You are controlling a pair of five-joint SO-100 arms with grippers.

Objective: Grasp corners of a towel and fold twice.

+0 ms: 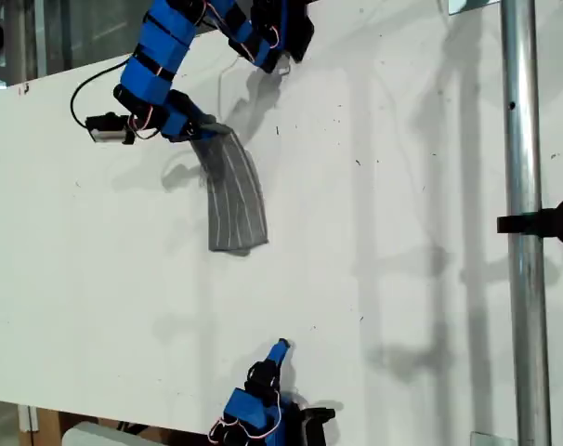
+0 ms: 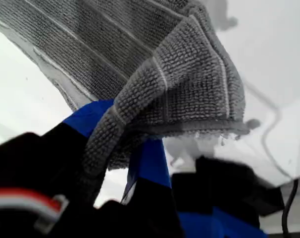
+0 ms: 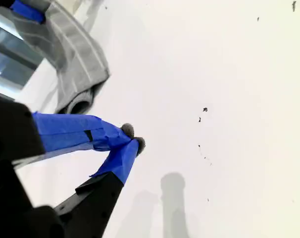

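The grey towel (image 1: 233, 200) with thin white stripes hangs as a narrow, bunched strip in the upper middle of the exterior view. Its lower end rests on the white table (image 1: 402, 232). My first gripper (image 1: 205, 128) is shut on the towel's upper end. In the first wrist view a folded corner of the towel (image 2: 189, 84) bulges out past the blue fingers of my first gripper (image 2: 123, 144). My second gripper (image 1: 280, 349) is low over the table near the exterior view's bottom edge, well apart from the towel. In the second wrist view my second gripper (image 3: 132, 141) has its tips together on nothing, with the towel (image 3: 75, 64) further off.
A vertical metal pole (image 1: 523, 223) with a black clamp (image 1: 546, 223) stands at the exterior view's right. The table's front edge runs along the bottom left of that view. Small dark specks (image 3: 204, 109) dot the tabletop.
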